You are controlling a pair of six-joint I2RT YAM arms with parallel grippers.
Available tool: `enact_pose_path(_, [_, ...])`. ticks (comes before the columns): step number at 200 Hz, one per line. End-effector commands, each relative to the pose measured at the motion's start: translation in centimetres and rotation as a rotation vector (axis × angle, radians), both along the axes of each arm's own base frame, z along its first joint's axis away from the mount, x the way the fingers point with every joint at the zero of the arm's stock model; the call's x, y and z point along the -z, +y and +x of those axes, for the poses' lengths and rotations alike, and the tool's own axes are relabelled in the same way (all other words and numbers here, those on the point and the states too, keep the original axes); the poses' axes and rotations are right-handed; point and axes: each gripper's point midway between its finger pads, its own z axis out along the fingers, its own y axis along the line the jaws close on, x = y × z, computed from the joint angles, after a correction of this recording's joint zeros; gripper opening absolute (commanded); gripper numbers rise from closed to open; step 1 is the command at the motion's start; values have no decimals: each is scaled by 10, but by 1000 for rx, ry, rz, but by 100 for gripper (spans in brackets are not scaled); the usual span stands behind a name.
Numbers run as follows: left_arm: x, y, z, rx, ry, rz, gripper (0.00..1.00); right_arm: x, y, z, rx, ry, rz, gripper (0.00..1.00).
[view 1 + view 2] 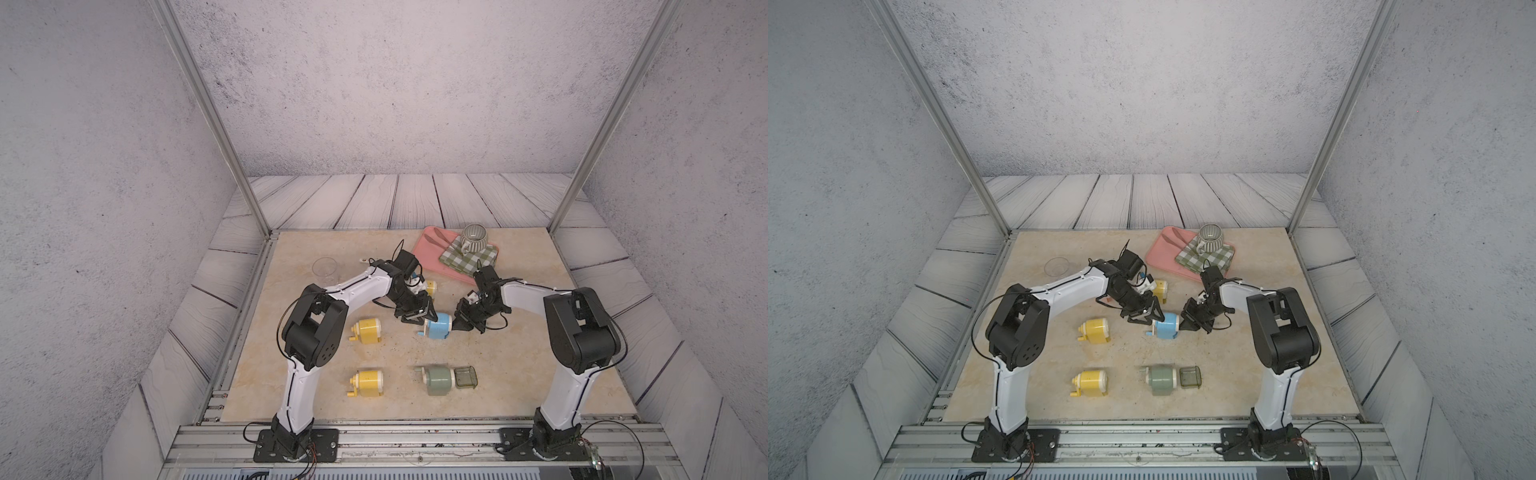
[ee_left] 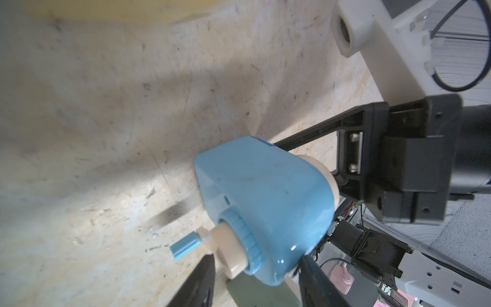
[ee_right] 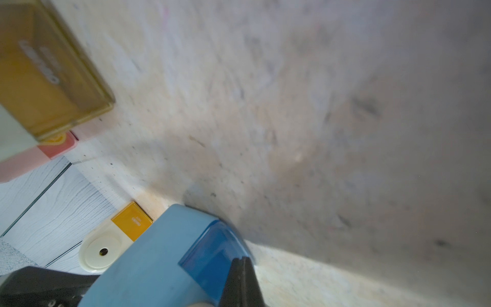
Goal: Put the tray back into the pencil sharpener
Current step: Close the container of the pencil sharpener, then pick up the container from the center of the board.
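A blue pencil sharpener lies on its side mid-table, crank handle toward the left arm. My left gripper is shut on it. In the left wrist view its black fingers flank the blue body. The dark blue see-through tray sits in the end of the sharpener that faces the right arm. My right gripper is shut, and its closed tips rest against the tray's face.
A green sharpener lies near the front, with a loose olive drawer beside it. Yellow sharpeners lie on the left, and a third sits behind the left wrist. Farther back are a pink board with a striped cup and a clear glass.
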Motion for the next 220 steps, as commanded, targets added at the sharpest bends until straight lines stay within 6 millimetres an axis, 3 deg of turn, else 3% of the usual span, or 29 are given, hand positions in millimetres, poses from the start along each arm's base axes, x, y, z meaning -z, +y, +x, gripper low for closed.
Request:
enact_pose_path(1, [44, 28, -9, -30, 61, 184, 53, -2, 15, -7, -27, 21, 57, 0])
enact_pose_path(70, [45, 28, -9, -30, 63, 186, 53, -2, 27, -15, -22, 35, 107, 0])
enact_pose_path(121, [38, 27, -7, -31, 48, 180, 55, -21, 6, -6, -47, -35, -42, 0])
enact_pose_path(163, [14, 20, 1, -36, -2, 138, 62, -44, -17, -2, -92, -90, -189, 13])
enact_pose_path(220, [-28, 13, 14, -50, -97, 68, 75, -60, -29, -8, -106, -138, -242, 23])
